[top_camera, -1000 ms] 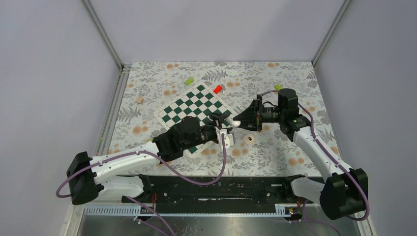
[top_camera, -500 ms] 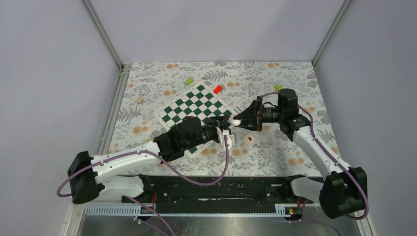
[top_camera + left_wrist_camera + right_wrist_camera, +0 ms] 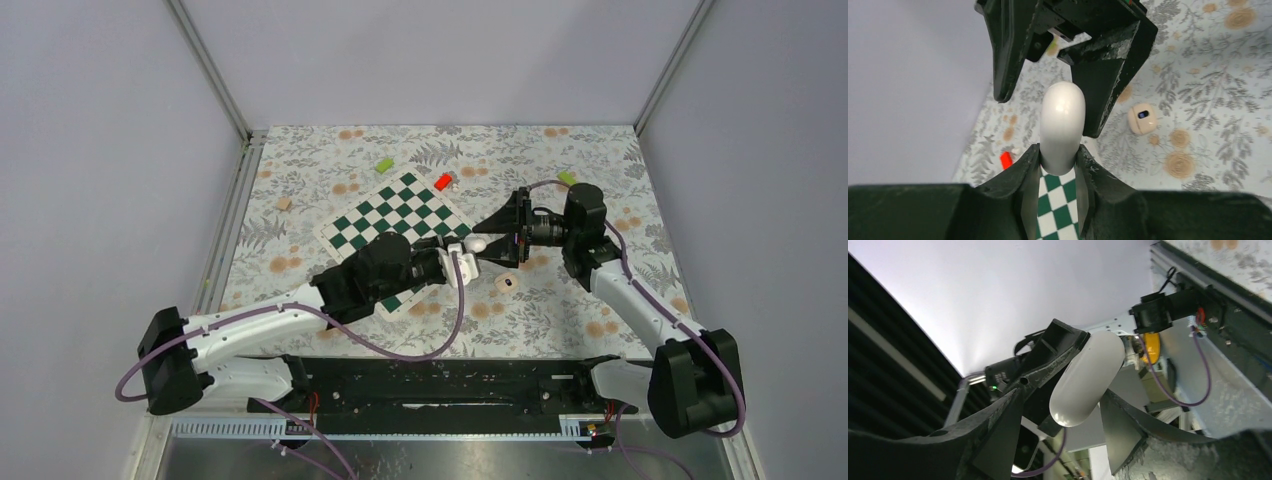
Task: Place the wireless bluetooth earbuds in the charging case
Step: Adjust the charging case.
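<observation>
At the far left a tan block [image 3: 284,203] lay on the flowery table [image 3: 300,250]. Next came a green block [image 3: 384,165], then the chessboard [image 3: 400,220], with a red block [image 3: 443,182] just past its far corner. The left gripper [image 3: 460,250] reached over the board's right edge. Its fingers were squeezed tight on one end of the white charging case, holding it up off the table. The right gripper [image 3: 1060,391] faced it with its fingers spread wide, one on each side of the case's other end, with gaps showing on both sides. A cream-coloured thing with a dark oval sat on the table just right of the board, near the two grippers, apart from the case. Another green block [image 3: 566,178] lay behind the right arm. I counted two earbuds, one case, two green blocks, one red, one tan.
</observation>
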